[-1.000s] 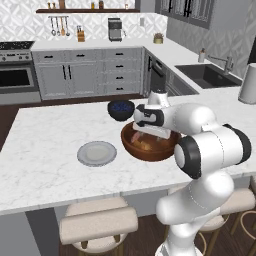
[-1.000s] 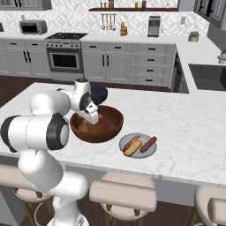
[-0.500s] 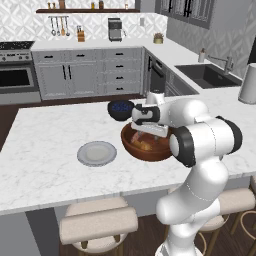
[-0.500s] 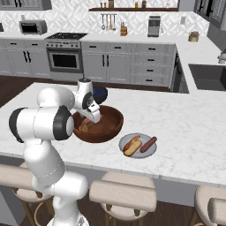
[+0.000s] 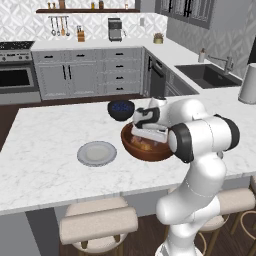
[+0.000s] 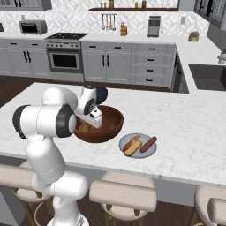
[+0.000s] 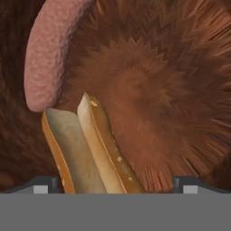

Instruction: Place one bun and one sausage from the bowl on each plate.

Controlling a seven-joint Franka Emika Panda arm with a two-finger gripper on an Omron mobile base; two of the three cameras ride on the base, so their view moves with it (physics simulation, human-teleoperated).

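Note:
My gripper (image 7: 115,185) hangs open low inside the brown wooden bowl (image 7: 171,90), just above its bottom. A split golden bun (image 7: 85,149) lies between the two fingertips (image 7: 43,185), reaching away from them. A pinkish sausage (image 7: 47,58) lies beyond the bun, its end touching the bun's far tip. In the base views the hand (image 5: 146,125) dips into the bowl (image 5: 131,148). One grey plate (image 5: 96,153) lies bare to the bowl's left. The other plate (image 6: 126,152), right of the bowl (image 6: 110,128), carries a bun (image 6: 132,145) and a sausage (image 6: 148,144).
A small dark blue-black bowl (image 5: 121,109) stands right behind the wooden bowl. The marble island has open surface to the left of the bare plate and to the right of the filled one. Stools (image 5: 98,225) line the near edge.
The hand has sunk a little deeper into the wooden bowl and the arm's elbow has swung. The jaws have stayed wide apart. Plates and bowls have not moved.

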